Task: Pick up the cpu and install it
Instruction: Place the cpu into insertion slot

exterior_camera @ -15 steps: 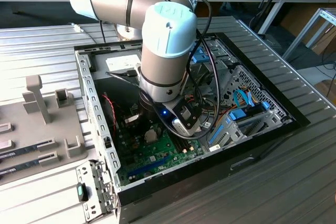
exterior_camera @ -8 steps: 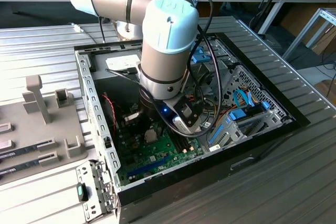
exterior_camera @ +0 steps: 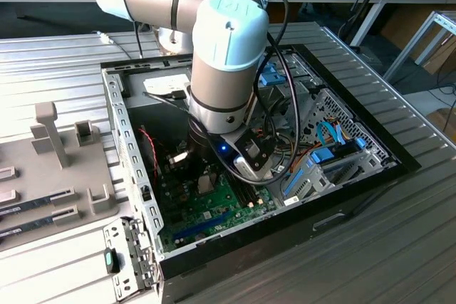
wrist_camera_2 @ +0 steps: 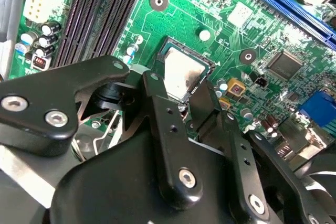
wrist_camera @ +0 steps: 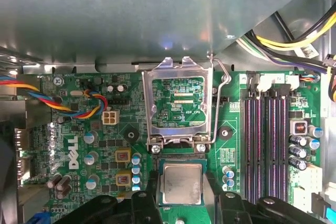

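Grey-silver cpu [wrist_camera: 182, 183] in motherboard socket [wrist_camera: 181, 159], inside open black case [exterior_camera: 235, 243]; tool [wrist_camera_2: 179, 88] straddling it, grip unclear

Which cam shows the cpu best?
First wrist view: the cpu faces the camera squarely, its whole metal top visible. The second wrist view shows it slanted, with the gripper covering one corner. In the exterior view the arm stands over that spot.

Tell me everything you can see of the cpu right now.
The cpu is a small flat square with a dull grey-silver, slightly smudged metal lid and a thin green rim. It sits flat in the open socket on the green motherboard, beside the swung-open metal load frame. The black gripper flanks two of its sides; actual contact is unclear.
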